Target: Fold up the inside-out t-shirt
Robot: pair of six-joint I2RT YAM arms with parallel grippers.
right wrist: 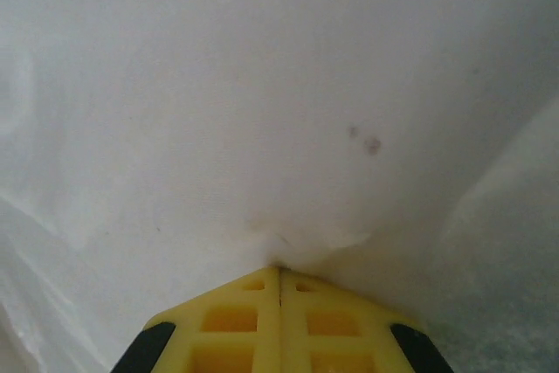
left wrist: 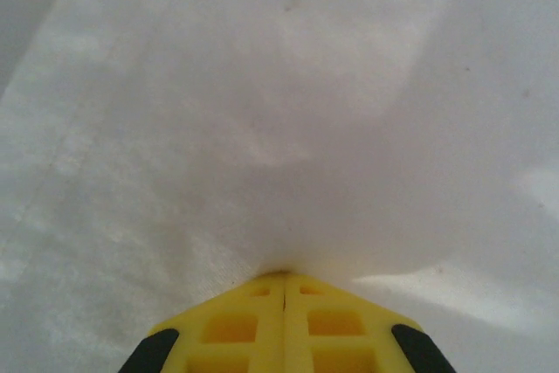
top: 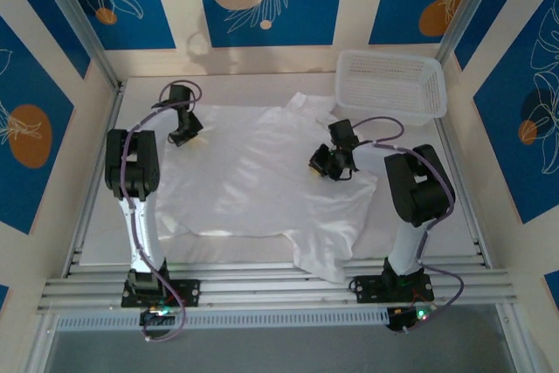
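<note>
The inside-out t-shirt (top: 253, 181) lies spread out on the table, thin and white, with one sleeve reaching toward the near edge and another bunched at the back. My left gripper (top: 185, 137) is at the shirt's far left edge. In the left wrist view its yellow fingers (left wrist: 236, 329) are pressed together, and my left gripper (left wrist: 284, 277) is shut on a pinch of the white cloth (left wrist: 288, 111). My right gripper (top: 321, 163) is on the shirt's right part. In the right wrist view it (right wrist: 279, 270) is shut on a small pucker of the cloth (right wrist: 262, 111).
A white plastic mesh basket (top: 391, 85) stands at the back right corner, just behind the right arm. The table is ringed by aluminium rails (top: 279, 286) and by blue-patterned walls on three sides.
</note>
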